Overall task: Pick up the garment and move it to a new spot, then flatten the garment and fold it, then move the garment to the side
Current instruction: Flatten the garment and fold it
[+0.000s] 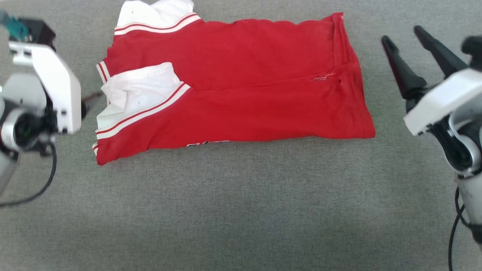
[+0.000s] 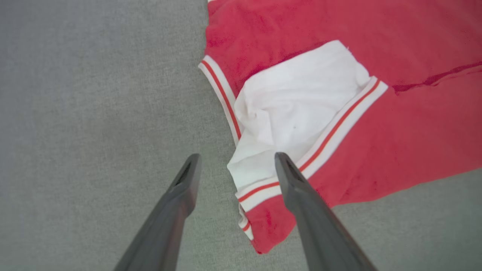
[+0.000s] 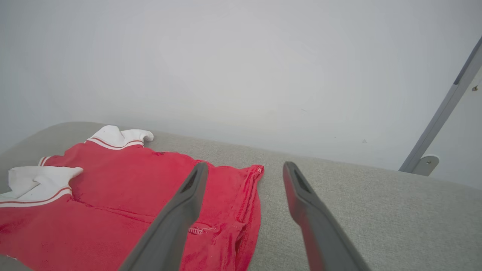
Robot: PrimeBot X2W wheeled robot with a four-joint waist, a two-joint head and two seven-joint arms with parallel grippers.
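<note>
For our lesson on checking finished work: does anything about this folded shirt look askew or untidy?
Yes. The shirt is folded unevenly. One white sleeve lies crumpled on top at its left end. The other sleeve pokes out past the far edge instead of being tucked in.

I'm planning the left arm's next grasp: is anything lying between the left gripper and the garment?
Nothing visible does. The open left gripper is right at the white-sleeved edge of the garment, with just bare grey surface beside it.
</note>
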